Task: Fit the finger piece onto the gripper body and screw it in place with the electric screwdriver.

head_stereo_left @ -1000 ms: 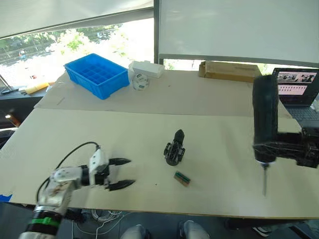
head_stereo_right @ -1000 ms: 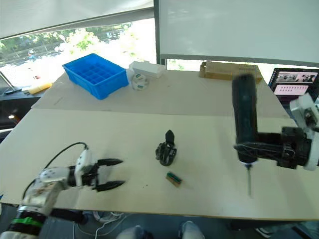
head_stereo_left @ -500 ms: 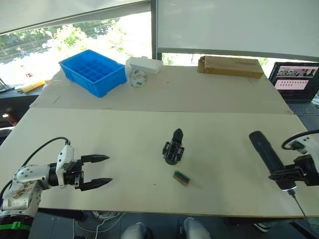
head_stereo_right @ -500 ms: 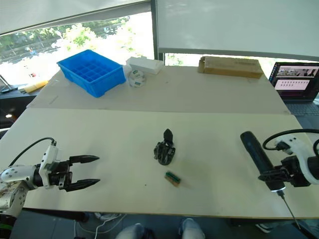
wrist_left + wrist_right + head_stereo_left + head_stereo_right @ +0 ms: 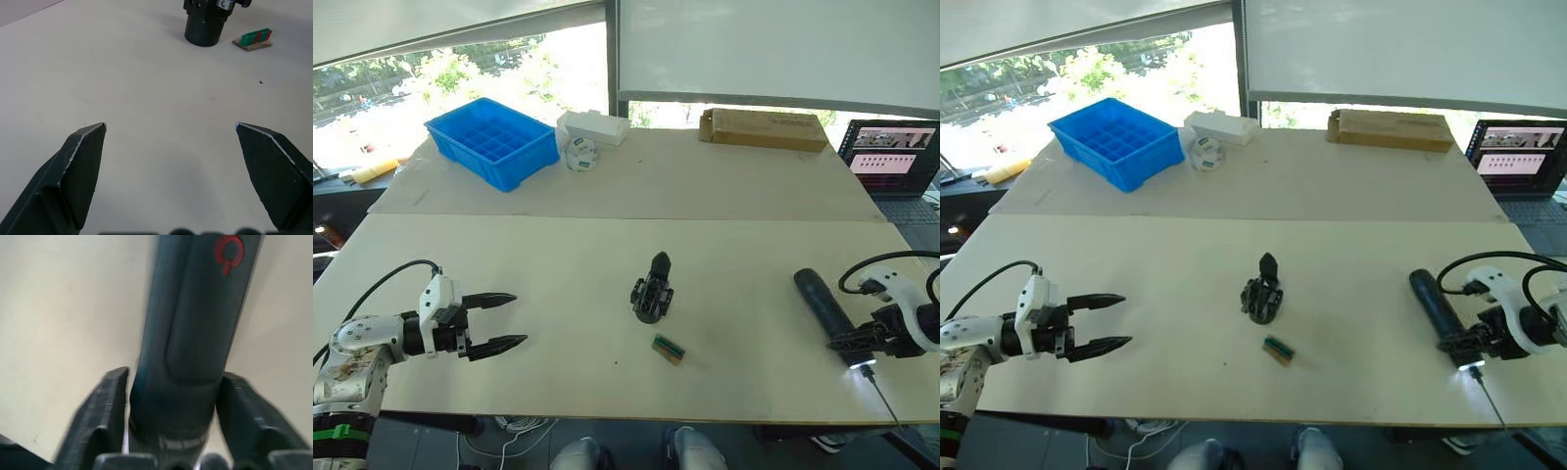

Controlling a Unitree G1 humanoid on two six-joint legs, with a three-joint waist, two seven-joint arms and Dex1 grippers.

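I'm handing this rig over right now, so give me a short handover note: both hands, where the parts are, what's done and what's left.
Left hand: open, holding nothing, low over the table near its front left.
Right hand: opening around the electric screwdriver, at the table's front right, bit past the front edge.
Gripper body: mid-table, one finger up.
Green-and-brown block: just in front of it.
Finger piece: on the gripper body.
Done: finger piece on the gripper body. Left: letting go of the screwdriver and drawing back.

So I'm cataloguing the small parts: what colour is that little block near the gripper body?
Green and red on a brown base, clearest in the left wrist view.
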